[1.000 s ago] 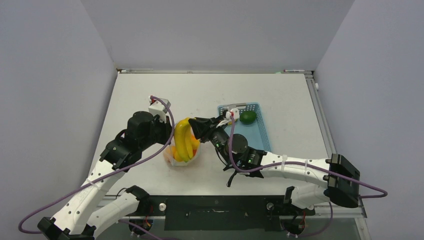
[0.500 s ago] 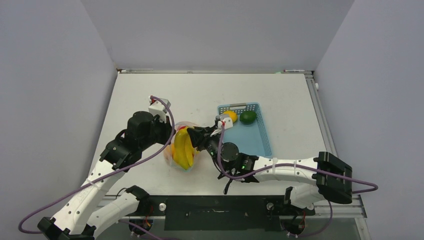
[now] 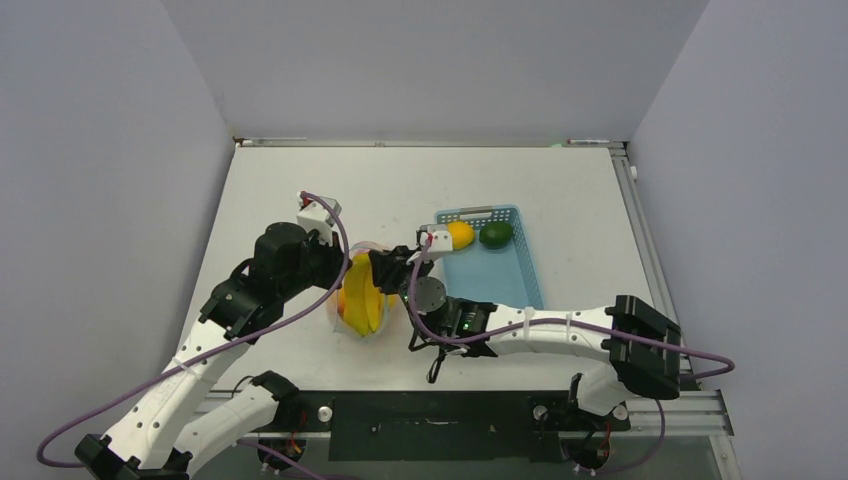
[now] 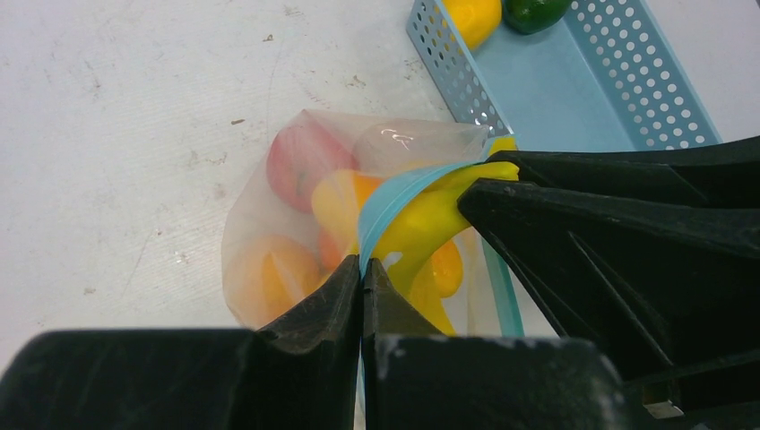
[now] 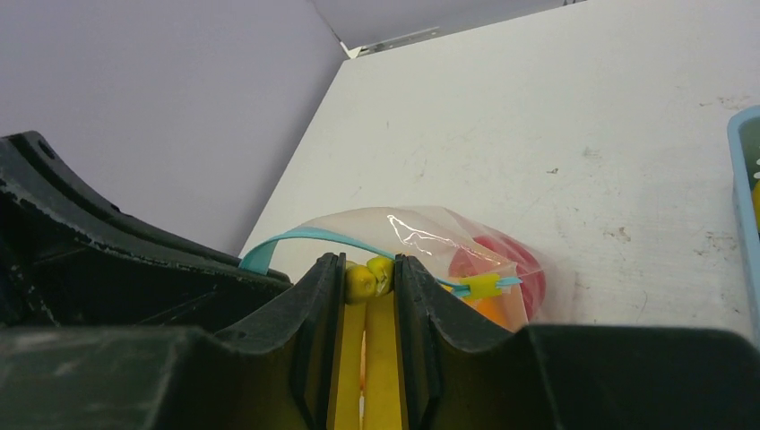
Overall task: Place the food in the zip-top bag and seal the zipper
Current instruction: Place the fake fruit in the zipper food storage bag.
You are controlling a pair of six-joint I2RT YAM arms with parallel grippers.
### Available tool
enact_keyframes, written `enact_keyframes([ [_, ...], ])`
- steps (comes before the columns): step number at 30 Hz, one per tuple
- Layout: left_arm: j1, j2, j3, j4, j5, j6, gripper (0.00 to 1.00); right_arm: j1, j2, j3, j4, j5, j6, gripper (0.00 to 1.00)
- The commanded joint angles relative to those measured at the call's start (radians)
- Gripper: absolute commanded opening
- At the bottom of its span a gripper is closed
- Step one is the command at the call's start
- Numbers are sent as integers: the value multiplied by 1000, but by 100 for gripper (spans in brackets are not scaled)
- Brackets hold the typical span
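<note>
The clear zip-top bag (image 3: 372, 318) lies left of the basket, its mouth held up. My left gripper (image 4: 362, 269) is shut on the teal zipper (image 4: 394, 202) at the near lip. Inside the bag I see a red apple (image 4: 300, 157) and an orange (image 4: 273, 273). My right gripper (image 5: 369, 273) is shut on the stem end of the yellow bananas (image 5: 367, 349). The bananas (image 3: 360, 295) hang partway into the bag's mouth. A yellow fruit (image 3: 460, 233) and a green lime (image 3: 495, 233) remain in the basket.
The light-blue lattice basket (image 3: 515, 285) stands right of the bag, with its near corner (image 4: 448, 76) close to the bag's mouth. A yellow slider (image 5: 479, 287) sits on the zipper strip. The two grippers face each other across the bag, nearly touching.
My right gripper has moved left and down with the bananas, which now sit lower in the bag's mouth. The yellow fruit in the basket is uncovered. The left gripper has kept its hold.
</note>
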Motion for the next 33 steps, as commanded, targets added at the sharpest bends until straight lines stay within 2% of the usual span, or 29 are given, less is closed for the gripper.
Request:
enact_keyframes([
  [1,8,-6,6,62,44,3,0,7,34,96,-94,112,119,5],
  [6,8,-1,6,62,65,5,0,0,98,182,-200,186,224,5],
  [10,8,-1,6,63,73,5,0,0,131,189,-226,251,302,5],
  [22,8,1,6,63,81,5,0,1,177,204,-241,252,366,5],
  [23,8,1,6,62,78,5,0,2,176,202,-241,252,368,7],
  [25,8,0,5,62,75,5,0,1,170,198,-243,247,366,24],
  [29,8,0,7,60,67,4,0,2,144,196,-241,239,312,42],
  [33,8,-2,8,59,56,2,0,0,118,192,-248,208,267,53],
])
